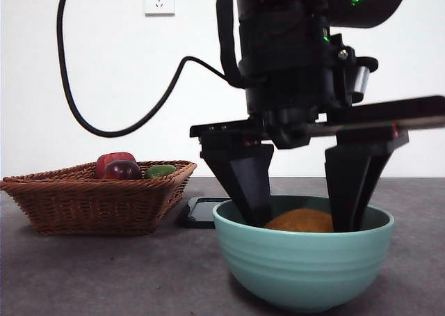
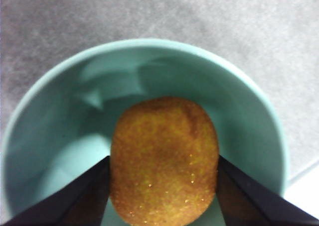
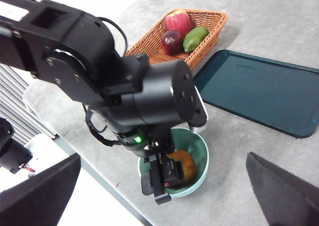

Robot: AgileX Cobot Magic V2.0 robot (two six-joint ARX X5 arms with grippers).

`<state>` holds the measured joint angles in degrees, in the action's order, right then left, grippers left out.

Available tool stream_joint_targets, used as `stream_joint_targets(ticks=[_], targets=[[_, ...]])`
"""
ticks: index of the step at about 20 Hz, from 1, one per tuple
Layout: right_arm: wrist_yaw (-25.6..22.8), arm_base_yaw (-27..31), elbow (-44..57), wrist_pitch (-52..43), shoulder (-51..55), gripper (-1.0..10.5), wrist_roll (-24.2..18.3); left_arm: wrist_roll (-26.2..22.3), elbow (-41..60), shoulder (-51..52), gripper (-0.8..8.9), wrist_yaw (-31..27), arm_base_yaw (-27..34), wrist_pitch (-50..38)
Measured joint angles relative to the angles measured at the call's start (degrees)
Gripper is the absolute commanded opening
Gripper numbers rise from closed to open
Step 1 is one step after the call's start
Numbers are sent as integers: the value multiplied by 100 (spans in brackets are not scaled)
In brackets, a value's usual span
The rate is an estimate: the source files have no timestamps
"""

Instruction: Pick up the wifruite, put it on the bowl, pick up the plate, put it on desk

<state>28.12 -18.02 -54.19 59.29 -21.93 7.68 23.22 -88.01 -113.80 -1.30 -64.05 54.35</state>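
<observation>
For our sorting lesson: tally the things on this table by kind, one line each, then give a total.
Fruits: 4 (oval orange-brown fruit, red apple, dark red fruit, green fruit)
Pale teal ceramic bowl: 1
Brown wicker basket: 1
Dark green rectangular tray: 1
Total: 7

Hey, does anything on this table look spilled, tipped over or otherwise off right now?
Nothing stands out. The bowl sits upright with the wifruite inside, between the left tool's jaws. The basket and tray lie flat.

Desk (image 1: pixel 83 274) carries bowl (image 1: pixel 304 264), wicker basket (image 1: pixel 97 198) & dark tray (image 3: pixel 259 91).
</observation>
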Motion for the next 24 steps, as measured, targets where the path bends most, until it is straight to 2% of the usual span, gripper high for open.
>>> stream_joint_targets(ticks=[5,8,15,17,21,24], targets=[[0,0,-2,2,2,704,0,-26,0,-61,293,-2,0,-24],[0,0,-2,0,2,704,0,-42,-2,-63,414,0,4,-17],[0,0,-2,2,2,704,0,-175,-214,-15,431,-26,4,170],[0,0,-2,2,2,704,0,-190,-214,181,507,-28,7,184],[0,0,-2,0,2,704,-2,-361,-229,1064,512,-79,7,398],[0,0,-4,2,2,704,-4,-496,-229,1912,537,-481,7,603]])
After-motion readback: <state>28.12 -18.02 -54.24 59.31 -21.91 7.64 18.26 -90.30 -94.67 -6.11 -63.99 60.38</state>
